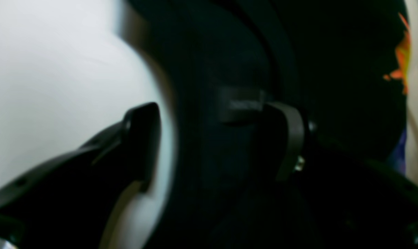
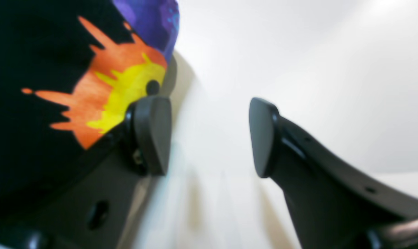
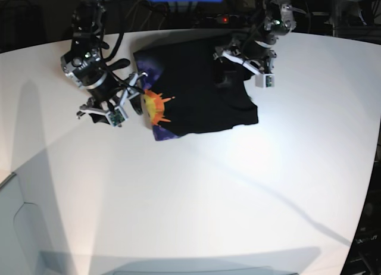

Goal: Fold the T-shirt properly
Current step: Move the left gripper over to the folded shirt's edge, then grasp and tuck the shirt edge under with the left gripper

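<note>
T-shirt (image 3: pixel 196 87) lies folded into a rough black block near the far edge of the white table (image 3: pixel 238 186), between the two arms. One turned-up edge at the side nearer the right arm shows the print: orange and yellow splash, purple beside it.

Right gripper (image 2: pixel 209 136): jaws wide apart, only bare table showing in the gap. Nothing held. One pad (image 2: pixel 153 135) sits just at the edge of the printed cloth; contact with the fabric cannot be made out, the picture is soft there. The other pad stands clear over the table.

Left gripper (image 1: pixel 219 138): jaws also spread wide, well above the shirt's opposite border. One finger (image 1: pixel 139 138) is over white table just off the cloth edge, the other over the black fabric. Black cloth fills the gap between them, with a small dim tag (image 1: pixel 241 103) just past the tips. View is dark and blurred; no pinch on the cloth is visible.
</note>
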`<state>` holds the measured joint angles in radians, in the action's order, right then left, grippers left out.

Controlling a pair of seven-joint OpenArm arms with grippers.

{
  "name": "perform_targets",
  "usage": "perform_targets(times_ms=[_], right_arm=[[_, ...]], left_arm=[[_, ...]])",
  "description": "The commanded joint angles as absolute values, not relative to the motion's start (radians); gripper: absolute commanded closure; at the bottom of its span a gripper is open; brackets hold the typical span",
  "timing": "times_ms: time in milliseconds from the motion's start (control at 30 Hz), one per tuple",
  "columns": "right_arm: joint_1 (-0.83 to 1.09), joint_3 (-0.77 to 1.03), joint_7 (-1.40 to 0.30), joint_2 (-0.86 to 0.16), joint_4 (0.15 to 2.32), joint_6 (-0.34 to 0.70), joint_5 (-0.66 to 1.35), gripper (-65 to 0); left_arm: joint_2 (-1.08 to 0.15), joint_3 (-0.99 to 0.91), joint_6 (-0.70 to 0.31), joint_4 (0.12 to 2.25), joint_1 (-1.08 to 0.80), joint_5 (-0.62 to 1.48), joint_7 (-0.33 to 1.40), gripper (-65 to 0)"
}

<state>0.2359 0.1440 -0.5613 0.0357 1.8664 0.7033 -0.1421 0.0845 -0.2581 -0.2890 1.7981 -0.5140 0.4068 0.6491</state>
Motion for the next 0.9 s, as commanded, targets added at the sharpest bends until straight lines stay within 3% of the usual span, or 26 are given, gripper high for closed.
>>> perform_targets(times_ms=[0, 133, 200, 433, 633, 867], right_arm=[[0.228, 0.145, -0.539, 0.035, 1.886, 0.698, -0.128, -36.0], [0.225, 0.147, -0.539, 0.033, 1.886, 0.698, -0.128, -35.9], [0.223, 0.162, -0.539, 0.031, 1.886, 0.698, -0.128, -35.9], [0.148, 0.323, -0.541, 0.044, 1.886, 0.698, -0.128, -35.9], [0.105, 0.466, -0.542, 0.064, 1.886, 0.698, -0.128, -35.9], [0.105, 0.561, -0.541, 0.064, 1.886, 0.698, -0.128, -35.9]], left_arm=[[0.084, -0.257, -0.289, 1.788, -0.501, 0.415, 0.634, -44.2], [0.077, -0.240, -0.289, 1.736, -0.481, 0.415, 0.634, -43.6], [0.077, -0.239, -0.289, 1.728, -0.481, 0.415, 0.634, -39.5], [0.073, -0.237, -0.289, 1.724, -0.417, 0.403, 0.636, 0.0], [-0.047, -0.119, -0.289, 1.636, -0.255, 0.403, 0.766, 0.0], [-0.262, 0.341, -0.291, 1.474, 0.093, 0.403, 0.842, 0.0]])
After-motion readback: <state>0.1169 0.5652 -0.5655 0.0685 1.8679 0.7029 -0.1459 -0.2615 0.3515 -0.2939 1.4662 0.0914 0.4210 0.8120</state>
